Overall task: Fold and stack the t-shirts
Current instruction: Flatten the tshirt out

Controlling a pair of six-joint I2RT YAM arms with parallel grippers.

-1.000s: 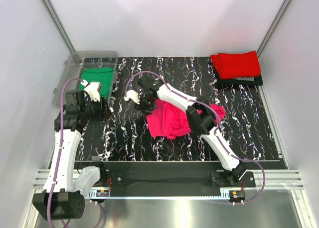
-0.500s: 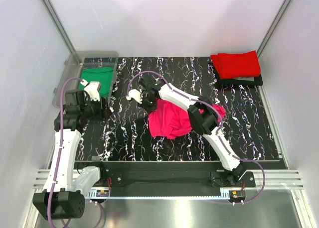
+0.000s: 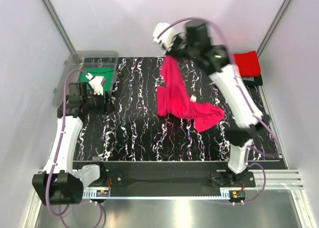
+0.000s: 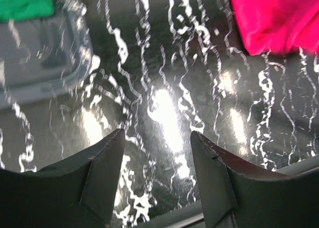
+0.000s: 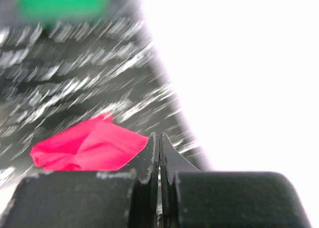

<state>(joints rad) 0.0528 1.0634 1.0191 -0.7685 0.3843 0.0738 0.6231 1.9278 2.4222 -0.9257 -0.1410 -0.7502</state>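
Gripper on the right arm (image 3: pixel 169 53), high over the desk (image 3: pixel 134 133), is clenched on the pink t-shirt (image 3: pixel 177 96), whose lower end lies on the desk, while the left gripper (image 4: pixel 157 133) hangs open beside the bin (image 3: pixel 92 54) holding the green t-shirt (image 3: pixel 94 73).

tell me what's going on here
The right gripper, high over the back of the table, is shut on the pink t-shirt, which hangs down with its lower end on the table. The left gripper hovers open beside the clear bin holding a green t-shirt. A folded red t-shirt lies in the far right corner.
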